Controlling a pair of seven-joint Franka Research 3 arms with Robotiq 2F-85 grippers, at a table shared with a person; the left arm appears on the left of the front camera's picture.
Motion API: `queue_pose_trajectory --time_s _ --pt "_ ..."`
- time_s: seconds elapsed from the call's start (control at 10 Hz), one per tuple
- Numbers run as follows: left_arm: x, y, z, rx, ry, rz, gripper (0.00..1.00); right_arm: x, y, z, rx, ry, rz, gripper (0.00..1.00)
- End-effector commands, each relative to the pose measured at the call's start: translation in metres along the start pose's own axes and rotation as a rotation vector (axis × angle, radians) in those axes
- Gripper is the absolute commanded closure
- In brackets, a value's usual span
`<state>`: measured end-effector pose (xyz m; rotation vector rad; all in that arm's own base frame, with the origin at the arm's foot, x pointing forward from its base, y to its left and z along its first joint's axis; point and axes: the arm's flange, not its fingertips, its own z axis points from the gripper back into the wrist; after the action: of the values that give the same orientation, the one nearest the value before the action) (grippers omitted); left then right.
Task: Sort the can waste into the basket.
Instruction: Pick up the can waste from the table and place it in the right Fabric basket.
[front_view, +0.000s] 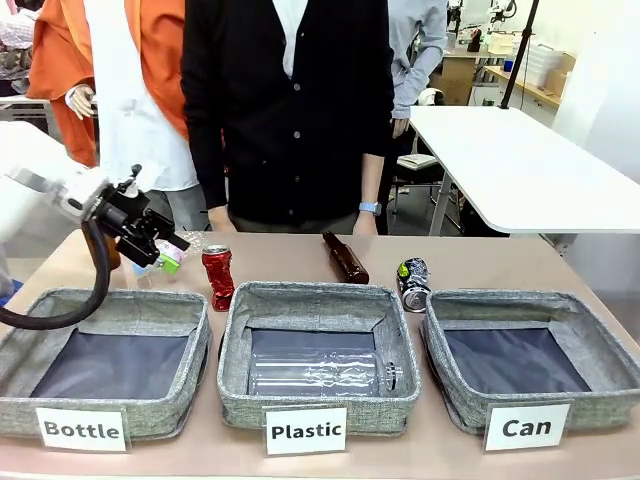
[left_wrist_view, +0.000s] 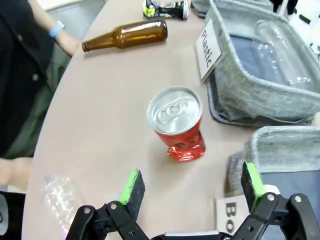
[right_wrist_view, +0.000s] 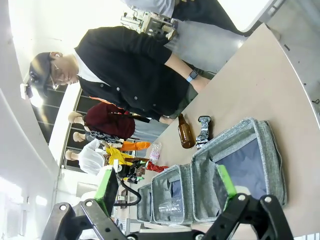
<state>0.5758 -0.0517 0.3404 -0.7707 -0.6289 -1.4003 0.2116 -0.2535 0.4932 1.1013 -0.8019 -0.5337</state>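
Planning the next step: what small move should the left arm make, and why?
Probably ease the left end effector forward around the red can: its jaws stand open, the can stands upright just ahead, outside the Can basket.

A brown bottle (front_view: 345, 257) lies on the bench (front_view: 270, 255) at frame center; a clear plastic bottle (front_view: 315, 375) lies inside the "Plastic" basket (front_view: 300, 296) below it.

I counted three shallow grey fabric baskets, the Bottle basket (front_view: 100, 302), the Plastic basket (front_view: 310, 293) and the Can basket (front_view: 510, 300), each bearing one white label. There were two crushed metal cans, a shiny red can (front_view: 218, 277) and a dark can (front_view: 413, 283); two clear plastic bottles, a smooth one (front_view: 320, 372) and a crumpled one (front_view: 192, 241); and two brown glass bottles (front_view: 345, 257).
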Motion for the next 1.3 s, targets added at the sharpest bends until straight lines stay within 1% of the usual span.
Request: queue_pose_trajectory --time_s 0.0,0.2,0.3,0.5,0.7,0.9,1.0,1.2 --pt "0.0 0.021 -0.005 -0.025 0.018 0.011 0.0 0.003 0.001 -0.001 0.024 -0.013 0.027 0.0" --pt "-0.005 0.031 -0.016 -0.054 0.025 0.04 0.0 0.003 0.001 -0.001 0.024 -0.013 0.027 0.0" --pt "-0.009 0.034 -0.022 -0.05 0.026 0.061 0.0 0.003 0.001 -0.001 0.024 -0.013 0.027 0.0" --pt "-0.011 0.037 -0.035 -0.06 -0.006 0.073 0.0 0.003 0.001 -0.001 0.024 -0.013 0.027 0.0" --pt "-0.007 0.034 -0.049 -0.068 -0.047 0.065 0.0 0.003 0.001 -0.001 0.024 -0.013 0.027 0.0" --pt "-0.004 0.033 -0.062 -0.093 -0.063 0.052 0.0 0.003 0.001 -0.001 0.024 -0.013 0.027 0.0" --pt "-0.002 0.031 -0.068 -0.084 -0.074 0.039 0.0 0.003 0.001 -0.001 0.024 -0.013 0.027 0.0" --pt "0.0 0.027 -0.073 -0.103 -0.124 0.026 0.0 0.003 0.001 -0.001 0.024 -0.013 0.027 0.0"
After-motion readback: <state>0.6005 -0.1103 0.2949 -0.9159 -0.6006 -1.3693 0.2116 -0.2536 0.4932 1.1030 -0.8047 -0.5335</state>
